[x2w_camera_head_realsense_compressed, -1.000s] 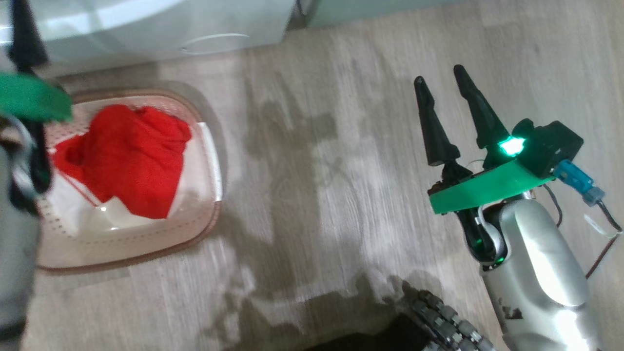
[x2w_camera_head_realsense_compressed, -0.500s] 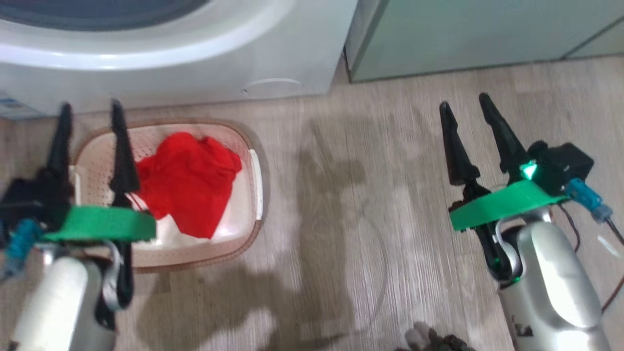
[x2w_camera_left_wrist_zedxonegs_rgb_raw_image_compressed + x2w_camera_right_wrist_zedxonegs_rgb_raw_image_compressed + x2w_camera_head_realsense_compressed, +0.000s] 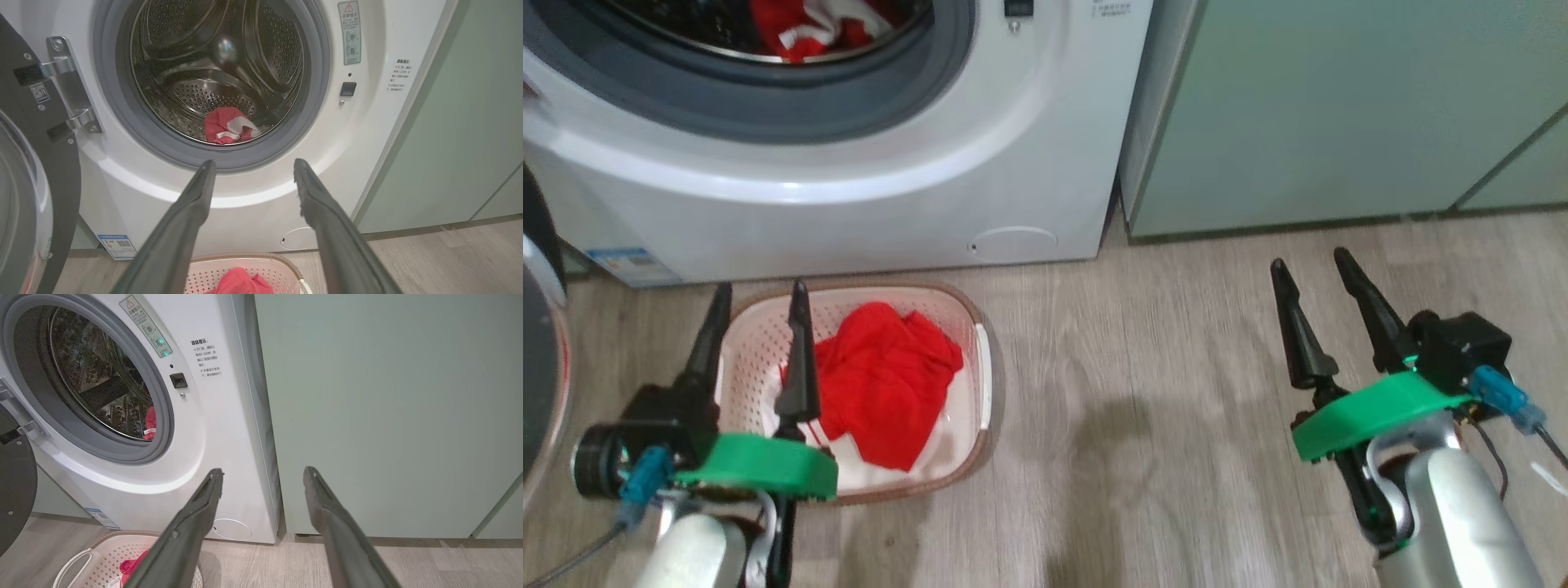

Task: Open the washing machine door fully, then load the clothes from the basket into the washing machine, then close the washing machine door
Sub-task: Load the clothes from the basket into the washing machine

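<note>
Clothes [image 3: 882,384] in basket [image 3: 756,359] and washing machine [image 3: 849,204]

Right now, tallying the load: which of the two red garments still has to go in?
The red garment in the cream basket, near the left gripper. The other, a red-and-white garment, already lies in the steel drum of the washing machine.

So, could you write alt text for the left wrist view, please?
An open white washing machine with a red garment in its steel drum, door swung left. Two dark fingers stand apart in front; below, a basket holds more red fabric.
</note>
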Motion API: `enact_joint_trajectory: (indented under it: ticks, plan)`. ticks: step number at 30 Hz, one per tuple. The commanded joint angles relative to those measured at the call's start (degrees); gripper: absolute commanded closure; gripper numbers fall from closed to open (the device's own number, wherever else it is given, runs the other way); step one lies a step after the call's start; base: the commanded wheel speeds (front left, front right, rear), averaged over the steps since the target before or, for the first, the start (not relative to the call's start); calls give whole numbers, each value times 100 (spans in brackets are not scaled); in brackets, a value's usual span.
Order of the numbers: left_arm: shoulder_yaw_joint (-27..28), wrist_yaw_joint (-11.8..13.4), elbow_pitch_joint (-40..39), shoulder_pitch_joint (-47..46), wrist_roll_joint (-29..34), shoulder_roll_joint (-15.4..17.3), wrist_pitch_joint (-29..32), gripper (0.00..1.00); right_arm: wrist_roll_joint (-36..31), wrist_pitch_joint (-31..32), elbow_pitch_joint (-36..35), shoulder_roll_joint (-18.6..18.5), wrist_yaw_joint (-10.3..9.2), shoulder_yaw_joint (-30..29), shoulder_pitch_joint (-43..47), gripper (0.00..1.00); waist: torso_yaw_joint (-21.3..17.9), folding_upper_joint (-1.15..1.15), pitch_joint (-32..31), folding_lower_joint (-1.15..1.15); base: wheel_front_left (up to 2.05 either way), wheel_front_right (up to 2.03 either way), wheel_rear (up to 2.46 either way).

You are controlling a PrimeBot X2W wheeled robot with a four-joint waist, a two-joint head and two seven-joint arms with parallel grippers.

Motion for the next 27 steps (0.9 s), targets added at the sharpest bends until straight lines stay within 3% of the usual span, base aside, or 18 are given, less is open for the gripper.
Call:
enact_joint_trajectory:
  ticks: [1, 13, 27]
  plan:
    - [182, -10, -135, -70, 57, 57, -54, 0, -42, 25, -230, 10, 0, 105, 12, 0, 18, -1, -201, 1, 0, 0, 0]
    - [11, -63, 1, 343, 18, 38, -42, 0, -86, 368, -722, 10, 0, -26, 628, 0, 61, -1, -790, 1, 0, 0, 0]
    - [17, 17, 2, 375, -20, 79, 4, 0, -83, 449, -909, 10, 0, -47, 731, 0, 64, -1, -815, 1, 0, 0, 0]
